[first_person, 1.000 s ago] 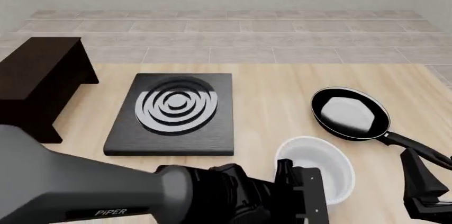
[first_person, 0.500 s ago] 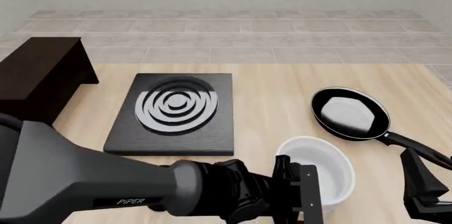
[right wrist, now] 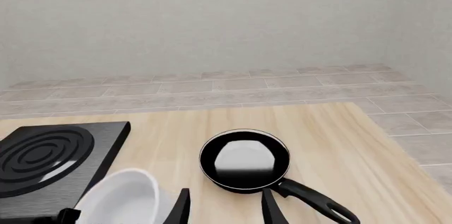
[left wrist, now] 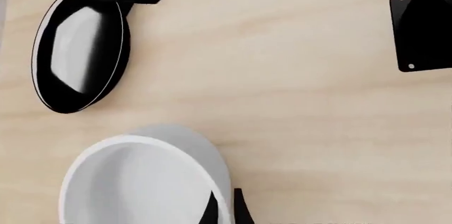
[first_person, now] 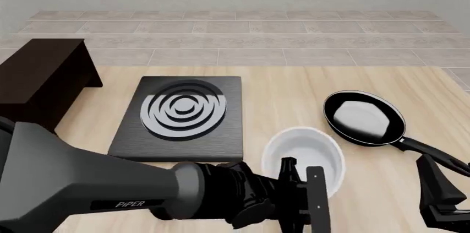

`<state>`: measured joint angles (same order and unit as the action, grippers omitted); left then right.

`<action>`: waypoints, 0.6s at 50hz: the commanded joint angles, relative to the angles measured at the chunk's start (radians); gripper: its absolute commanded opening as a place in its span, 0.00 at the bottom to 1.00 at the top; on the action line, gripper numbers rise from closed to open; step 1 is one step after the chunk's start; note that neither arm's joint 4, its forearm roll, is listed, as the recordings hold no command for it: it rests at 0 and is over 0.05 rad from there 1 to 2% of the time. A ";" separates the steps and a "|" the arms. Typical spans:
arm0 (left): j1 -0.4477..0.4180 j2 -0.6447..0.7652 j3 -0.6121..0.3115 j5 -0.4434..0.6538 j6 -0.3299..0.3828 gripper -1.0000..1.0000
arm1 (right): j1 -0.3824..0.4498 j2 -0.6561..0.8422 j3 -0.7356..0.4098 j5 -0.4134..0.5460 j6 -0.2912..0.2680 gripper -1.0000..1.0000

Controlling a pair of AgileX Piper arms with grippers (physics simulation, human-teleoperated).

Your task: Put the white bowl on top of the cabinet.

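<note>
The white bowl (first_person: 304, 157) is gripped at its near rim by the left gripper (first_person: 302, 180), beside the frying pan (first_person: 365, 118); that pinch is confirmed in the left wrist view. The right gripper (right wrist: 224, 208) is seen open in its wrist view and is also visible in the front view. Farthest left, the cabinet (first_person: 41, 81) is shown only from the front.

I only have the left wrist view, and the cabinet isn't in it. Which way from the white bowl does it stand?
Observer: In the front view the cabinet stands at the far left of the table, well to the left of the white bowl.
Operator: Does anything lie between them?
Observer: Yes, the stove plate lies flat between them. The bowl is near its front right corner.
Operator: And the black part at the edge of my picture, is that arm holding anything?
Observer: No. The right gripper is open and empty, beside the handle of the frying pan.
</note>
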<state>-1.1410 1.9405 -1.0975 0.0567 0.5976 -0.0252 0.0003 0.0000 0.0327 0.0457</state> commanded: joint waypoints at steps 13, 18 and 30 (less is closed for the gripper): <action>0.004 -0.123 -0.073 0.100 0.089 0.00 | -0.004 0.000 0.000 0.001 0.002 1.00; 0.005 -0.146 -0.083 0.118 0.101 0.00 | -0.005 0.000 0.000 0.001 0.002 1.00; 0.038 -0.204 -0.054 0.110 0.118 0.00 | -0.004 0.000 0.000 0.001 0.002 1.00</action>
<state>-1.1264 1.7967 -1.1559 0.1724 0.6947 -0.0300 0.0002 0.0000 0.0335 0.0480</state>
